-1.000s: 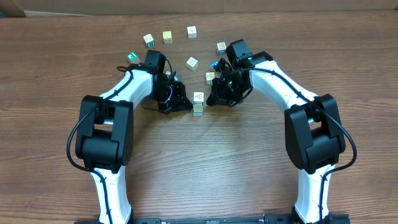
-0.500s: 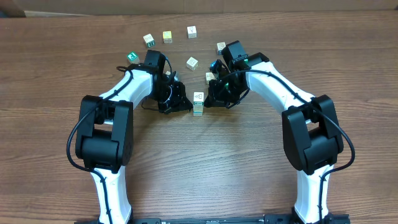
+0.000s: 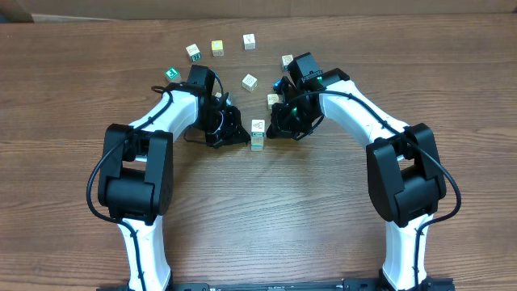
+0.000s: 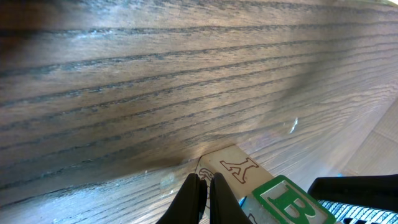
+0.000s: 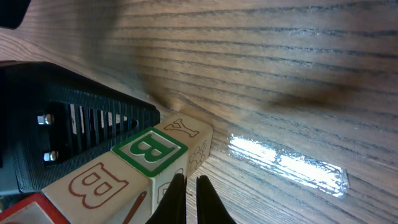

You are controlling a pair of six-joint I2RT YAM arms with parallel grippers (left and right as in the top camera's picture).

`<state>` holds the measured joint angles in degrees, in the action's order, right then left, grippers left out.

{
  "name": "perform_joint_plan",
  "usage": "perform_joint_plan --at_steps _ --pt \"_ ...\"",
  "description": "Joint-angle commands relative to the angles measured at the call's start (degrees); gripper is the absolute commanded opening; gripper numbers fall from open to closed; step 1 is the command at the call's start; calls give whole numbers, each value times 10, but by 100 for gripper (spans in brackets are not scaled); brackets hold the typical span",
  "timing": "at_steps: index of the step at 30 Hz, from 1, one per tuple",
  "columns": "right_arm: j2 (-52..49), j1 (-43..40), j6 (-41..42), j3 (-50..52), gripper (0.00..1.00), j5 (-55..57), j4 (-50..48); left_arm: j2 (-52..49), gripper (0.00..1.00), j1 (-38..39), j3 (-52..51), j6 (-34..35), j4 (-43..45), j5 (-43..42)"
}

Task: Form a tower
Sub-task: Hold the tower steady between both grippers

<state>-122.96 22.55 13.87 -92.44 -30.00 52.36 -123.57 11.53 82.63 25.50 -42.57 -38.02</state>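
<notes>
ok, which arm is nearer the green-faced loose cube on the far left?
Left. The green-faced cube sits close beside the wrist of the left arm; the right arm is beyond the tower, well away.

Likely a robotics lab: two arms (image 3: pixel 174 109) at a wood-grain table (image 3: pixel 258 214).

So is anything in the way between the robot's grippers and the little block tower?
No, nothing visible is in the way. The left gripper and the right gripper, both shut, sit right beside the tower, one on each side. The loose cubes lie farther back.
</notes>
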Motion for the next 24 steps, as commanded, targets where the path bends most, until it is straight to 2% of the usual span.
perform_joint_plan --at_steps 1,24 --pt "0 2 -3 2 4 3 -7 -8 4 2 -4 -11 0 -10" --pt "0 3 -5 2 4 -19 -11 -8 4 2 -4 -11 0 -10"
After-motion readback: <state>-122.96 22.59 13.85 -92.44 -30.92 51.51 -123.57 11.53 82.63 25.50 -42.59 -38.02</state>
